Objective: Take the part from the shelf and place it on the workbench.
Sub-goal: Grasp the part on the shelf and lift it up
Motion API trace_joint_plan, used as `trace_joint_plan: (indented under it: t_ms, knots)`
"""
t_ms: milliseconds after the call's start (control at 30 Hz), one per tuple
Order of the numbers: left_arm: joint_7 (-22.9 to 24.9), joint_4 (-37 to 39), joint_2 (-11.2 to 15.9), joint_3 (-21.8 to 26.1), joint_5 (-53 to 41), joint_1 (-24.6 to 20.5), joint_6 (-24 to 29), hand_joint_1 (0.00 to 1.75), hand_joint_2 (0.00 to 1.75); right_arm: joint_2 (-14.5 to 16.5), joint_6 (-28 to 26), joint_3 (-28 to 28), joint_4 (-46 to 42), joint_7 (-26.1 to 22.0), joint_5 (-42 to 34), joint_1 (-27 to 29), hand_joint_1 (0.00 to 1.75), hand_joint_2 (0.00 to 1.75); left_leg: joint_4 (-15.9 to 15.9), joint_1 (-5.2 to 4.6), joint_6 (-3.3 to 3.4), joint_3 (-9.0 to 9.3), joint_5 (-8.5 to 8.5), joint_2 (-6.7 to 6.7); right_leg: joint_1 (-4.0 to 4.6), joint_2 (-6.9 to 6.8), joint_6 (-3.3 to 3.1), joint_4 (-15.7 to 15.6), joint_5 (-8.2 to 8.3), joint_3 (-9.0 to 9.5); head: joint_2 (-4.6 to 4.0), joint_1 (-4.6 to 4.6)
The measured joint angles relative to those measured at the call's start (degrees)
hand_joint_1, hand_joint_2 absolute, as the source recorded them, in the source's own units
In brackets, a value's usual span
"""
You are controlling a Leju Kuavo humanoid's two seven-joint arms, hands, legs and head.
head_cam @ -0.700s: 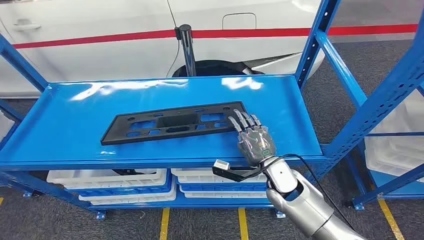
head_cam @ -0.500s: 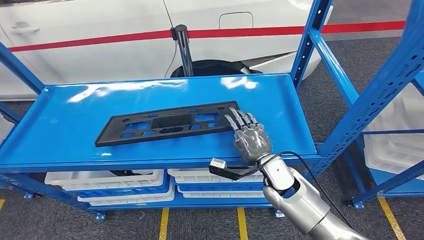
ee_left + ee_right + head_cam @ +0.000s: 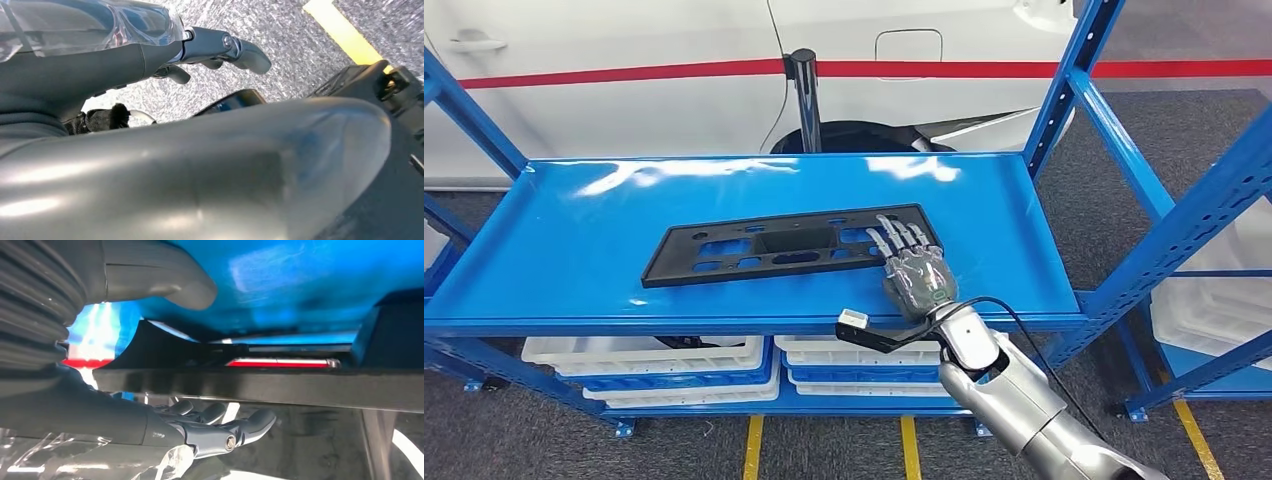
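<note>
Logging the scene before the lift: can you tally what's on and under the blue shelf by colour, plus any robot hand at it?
Black: 1, the part on the shelf
White: 4 bins showing, two stacks below the shelf
Blue: 2 bins showing, in the same stacks
Silver-grey: 1, the right hand, fingers over the part's right end
Total: 8

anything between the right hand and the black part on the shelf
Nothing: in the head view the right hand lies with its fingers over the near-right end of the black part.
</note>
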Motion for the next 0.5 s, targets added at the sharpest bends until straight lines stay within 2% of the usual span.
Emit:
trace_joint_plan:
  t_ms: [33, 67, 100, 167, 200, 233, 267, 367, 400, 433, 500]
  knots:
    - [0.01, 0.00, -0.02, -0.14, -0.01, 0.02, 0.14, 0.00, 0.00, 0.06, 0.01, 0.02, 0.74, -0.01, -0.27, -0.10, 1.75, 1.75, 0.01, -0.05, 0.06, 0.02, -0.01, 0.00, 0.02, 0.00, 0.02, 3.18, -1.01, -1.49, 0.00, 0.00]
    - [0.01, 0.00, -0.03, -0.28, -0.01, 0.07, 0.15, 0.00, 0.00, 0.17, -0.02, 0.03, 1.39, -0.05, -0.51, -0.22, 1.75, 1.75, 0.02, -0.08, 0.08, 0.06, -0.03, -0.01, 0.03, 0.00, 0.02, 4.36, -0.94, -2.06, 0.00, 0.00]
    - [0.01, 0.00, -0.04, -0.39, -0.01, 0.12, 0.15, 0.00, 0.00, 0.27, -0.10, 0.04, 2.06, -0.15, -0.81, -0.43, 1.75, 1.75, 0.02, -0.08, 0.07, 0.15, -0.05, -0.02, 0.03, -0.01, -0.04, 3.10, 0.24, -1.43, 0.00, 0.00]
    - [-0.11, 0.00, -0.10, -0.51, 0.01, 0.10, 0.15, 0.00, 0.00, 0.61, -0.49, 0.08, 3.44, -0.44, -1.31, -1.14, 1.75, 1.75, 0.13, -0.11, -0.08, 0.34, -0.16, -0.06, 0.04, -0.13, -0.27, -5.01, 4.08, 2.63, 0.01, 0.00]
    - [-0.19, 0.00, -0.15, -0.57, 0.02, 0.04, 0.15, 0.00, 0.00, 0.81, -0.68, 0.11, 4.11, -0.56, -1.46, -1.56, 1.75, 1.75, 0.27, -0.21, -0.25, 0.35, -0.28, -0.10, 0.07, -0.17, -0.49, -8.98, 5.52, 4.62, 0.01, -0.01]
    - [-0.28, 0.00, -0.19, -0.64, 0.02, -0.02, 0.15, 0.00, 0.00, 1.08, -0.84, 0.15, 4.72, -0.64, -1.58, -1.92, 1.75, 1.75, 0.38, -0.31, -0.48, 0.32, -0.39, -0.12, 0.14, -0.18, -0.72, -11.65, 6.28, 5.93, 0.01, -0.01]
    - [-0.33, 0.00, -0.22, -0.70, 0.02, -0.06, 0.15, 0.00, 0.00, 1.29, -0.96, 0.17, 5.22, -0.72, -1.68, -2.20, 1.75, 1.75, 0.44, -0.39, -0.73, 0.29, -0.45, -0.13, 0.28, -0.16, -0.96, -12.75, 6.38, 6.44, 0.01, -0.02]
    - [-0.36, 0.00, -0.27, -0.79, 0.03, -0.05, 0.13, 0.00, 0.00, 1.81, -1.37, 0.20, 6.31, -0.86, -1.84, -3.02, 1.75, 1.75, 0.95, -0.16, -1.50, 0.06, -0.87, -0.12, 0.39, -0.16, -1.80, -12.97, 6.68, 6.49, 0.01, -0.03]
    - [-0.36, 0.00, -0.29, -0.80, 0.03, -0.05, 0.11, 0.00, 0.00, 1.99, -1.51, 0.20, 6.58, -0.80, -1.86, -3.33, 1.75, 1.75, 2.33, -0.02, -1.83, -0.50, -1.82, -0.09, 0.27, -0.21, -2.09, -13.05, 6.83, 6.49, 0.01, -0.07]
    - [-0.36, 0.00, -0.31, -0.80, 0.03, -0.05, 0.11, 0.00, 0.00, 2.14, -1.61, 0.20, 6.84, -0.73, -1.88, -3.60, 1.75, 1.75, 5.03, 0.14, -2.21, -1.67, -3.43, -0.06, 0.12, -0.26, -2.33, -13.10, 6.96, 6.46, 0.00, -0.13]
    - [-0.28, 0.00, -0.34, -0.81, 0.03, -0.04, 0.14, 0.00, 0.00, 2.28, -1.71, 0.20, 7.31, -0.51, -1.89, -3.81, 1.75, 1.75, 13.35, 0.46, -2.93, -5.30, -7.43, -0.03, 0.07, -0.27, -2.51, -13.08, 7.04, 6.32, 0.00, -0.21]
